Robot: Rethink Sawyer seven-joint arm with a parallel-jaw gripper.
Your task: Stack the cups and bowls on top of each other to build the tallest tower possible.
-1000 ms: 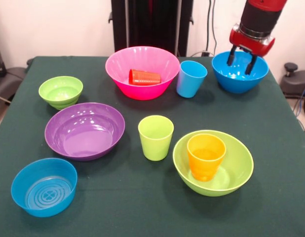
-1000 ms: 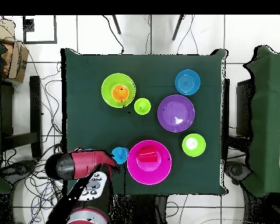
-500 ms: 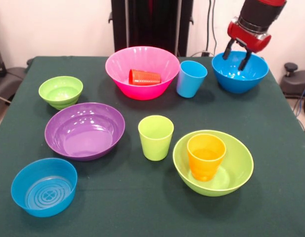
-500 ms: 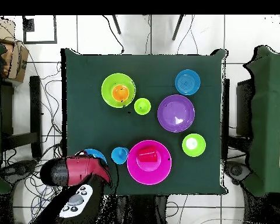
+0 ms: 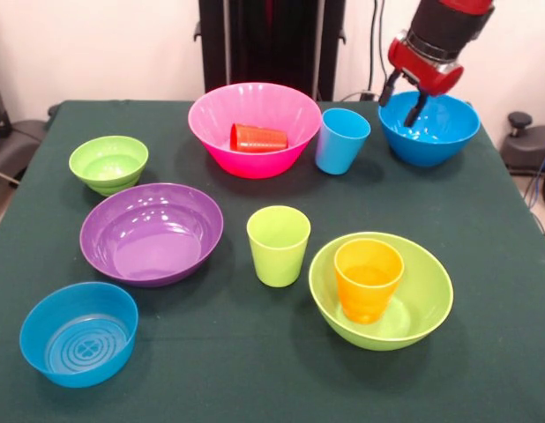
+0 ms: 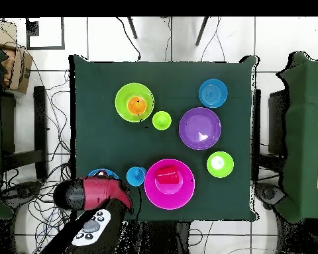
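Claw (image 5: 401, 92): spread open, empty, above the large blue bowl's (image 5: 434, 132) near rim.
Tower base: orange cup (image 5: 368, 278) upright inside the large lime green bowl (image 5: 424, 304).
Risk: a thin-rim grasp could slip; the bowl may tip or strike the light blue cup (image 5: 341, 140) beside it.

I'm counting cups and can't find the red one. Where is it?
In the front view, the red cup lies on its side inside the large pink bowl, left of the light blue cup.
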